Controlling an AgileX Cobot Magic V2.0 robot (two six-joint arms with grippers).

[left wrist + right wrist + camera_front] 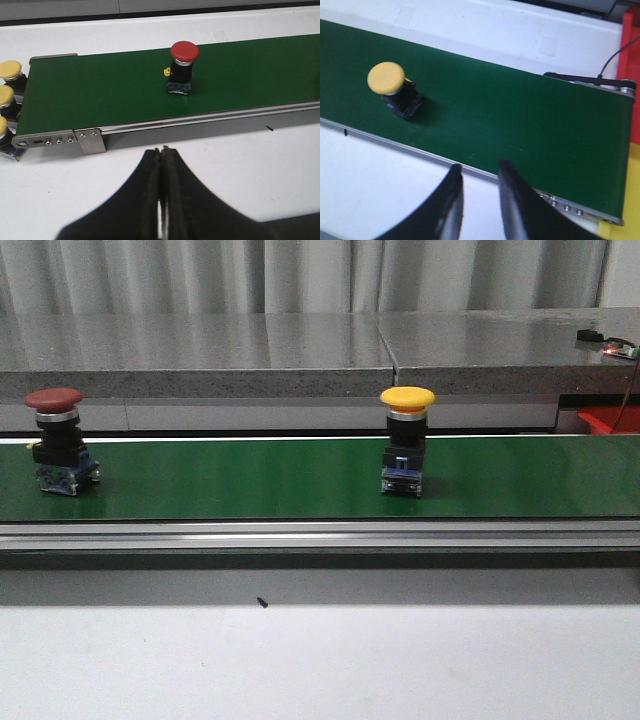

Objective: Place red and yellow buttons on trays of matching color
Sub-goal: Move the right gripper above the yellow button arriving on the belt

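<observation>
The red mushroom-headed push button (56,439) stands upright near the left end of the green conveyor belt (250,480), and the yellow mushroom-headed push button (406,438) stands upright well to its right, neither showing any writing I can read. My left jaws (161,190) are pressed together, empty, over the white worktop (210,155). My right jaws (479,200) hang narrowly parted and empty at the belt's near edge.

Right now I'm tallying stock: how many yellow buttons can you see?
4. One yellow button stands upright on the green belt; three more sit past the belt's end. Others may be hidden.
</observation>
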